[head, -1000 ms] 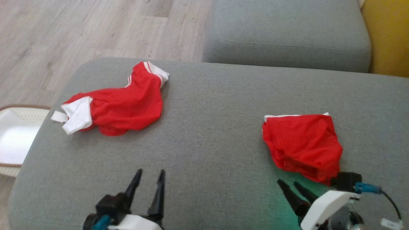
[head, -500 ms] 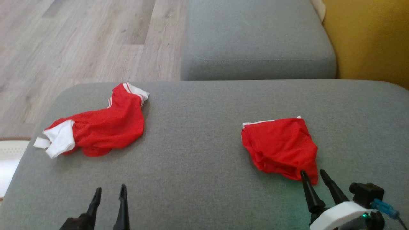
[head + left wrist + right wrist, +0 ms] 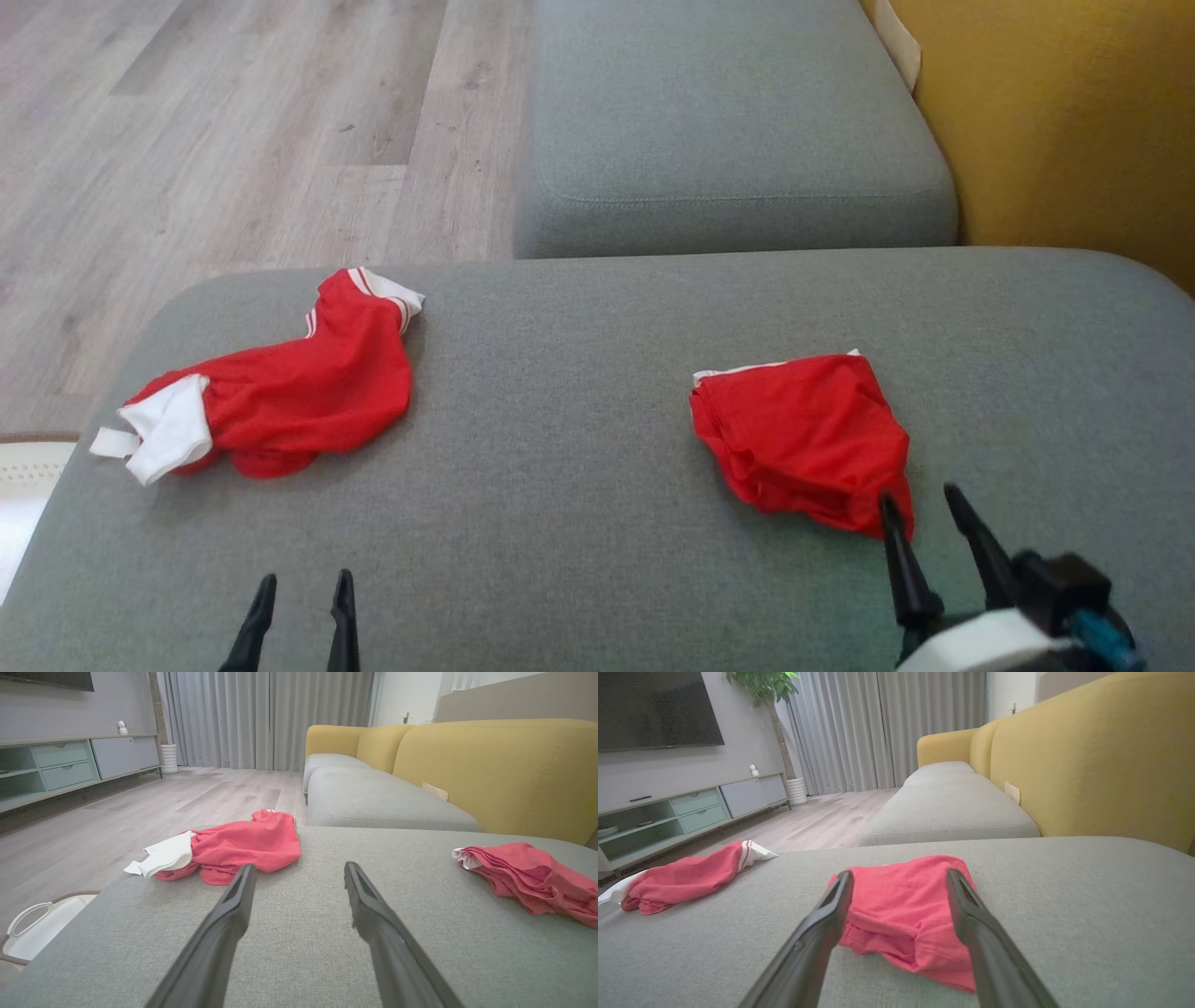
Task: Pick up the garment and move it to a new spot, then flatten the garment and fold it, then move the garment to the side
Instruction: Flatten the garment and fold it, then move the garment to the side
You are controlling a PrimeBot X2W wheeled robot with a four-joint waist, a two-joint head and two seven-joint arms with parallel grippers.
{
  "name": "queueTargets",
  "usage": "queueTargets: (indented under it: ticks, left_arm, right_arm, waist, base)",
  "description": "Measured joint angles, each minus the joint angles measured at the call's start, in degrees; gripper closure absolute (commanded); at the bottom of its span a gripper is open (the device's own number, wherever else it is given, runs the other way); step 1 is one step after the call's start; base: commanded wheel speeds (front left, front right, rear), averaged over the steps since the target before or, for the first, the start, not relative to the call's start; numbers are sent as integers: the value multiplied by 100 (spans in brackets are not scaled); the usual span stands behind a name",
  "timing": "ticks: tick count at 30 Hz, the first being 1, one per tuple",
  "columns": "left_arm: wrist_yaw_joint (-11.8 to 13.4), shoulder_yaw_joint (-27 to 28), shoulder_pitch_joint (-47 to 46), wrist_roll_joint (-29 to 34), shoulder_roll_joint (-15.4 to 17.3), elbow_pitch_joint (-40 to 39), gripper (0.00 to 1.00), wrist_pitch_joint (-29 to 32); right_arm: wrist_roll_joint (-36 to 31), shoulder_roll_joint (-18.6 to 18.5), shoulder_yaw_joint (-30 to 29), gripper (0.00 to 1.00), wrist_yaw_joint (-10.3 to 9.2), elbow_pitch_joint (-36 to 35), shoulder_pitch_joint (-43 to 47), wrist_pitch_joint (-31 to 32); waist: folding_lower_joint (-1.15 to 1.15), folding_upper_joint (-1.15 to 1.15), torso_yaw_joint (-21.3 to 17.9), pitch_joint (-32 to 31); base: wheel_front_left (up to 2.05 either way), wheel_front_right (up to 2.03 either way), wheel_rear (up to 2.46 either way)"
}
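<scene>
Black fingers on my right end effector point(image 3: 919, 495) spread apart, holding nothing, tips at the near edge of the folded red garment point(image 3: 803, 443) on the grey sofa cushion point(image 3: 579, 504). Left end effector point(image 3: 307, 577) likewise spread, empty, over bare cushion. Crumpled red-and-white garment point(image 3: 289, 397) lies at the cushion's left end.

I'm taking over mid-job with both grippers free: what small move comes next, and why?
Probably ease the left gripper right and slightly back, jaws open, clear of the crumpled garment. It lies bunched and unfolded on the left of the cushion, ahead of that gripper, while the folded garment by the open right gripper already looks tidy and is not held.
</scene>
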Motion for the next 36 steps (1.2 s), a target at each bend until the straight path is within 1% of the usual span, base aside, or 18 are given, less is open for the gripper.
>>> queueTargets:
  ticks: [3, 8, 30, 36]
  left_arm:
    - [-4, -10, 22, 16, -9, 22, 0, 0]
    - [-51, -45, 47, 167, -13, 110, 0, 0]
    - [-42, -214, 27, 377, -16, 241, 0, 0]
    - [9, -261, 22, 417, -18, 242, 0, 0]
  right_arm:
    - [-94, 103, -105, 0, 0, -64, 240, 0]
    - [-170, 196, -10, 0, 0, -54, 336, 0]
    - [-285, 211, -7, 0, 0, -38, 336, 0]
    - [-319, 213, -9, 0, 0, -53, 339, 0]
  waist:
    - [0, 0, 0, 19]
    - [0, 0, -13, 31]
    - [0, 0, -37, 41]
    - [0, 0, -59, 72]
  base:
    - [0, 0, 0]
    - [0, 0, 0]
    - [0, 0, 0]
    - [0, 0, 0]
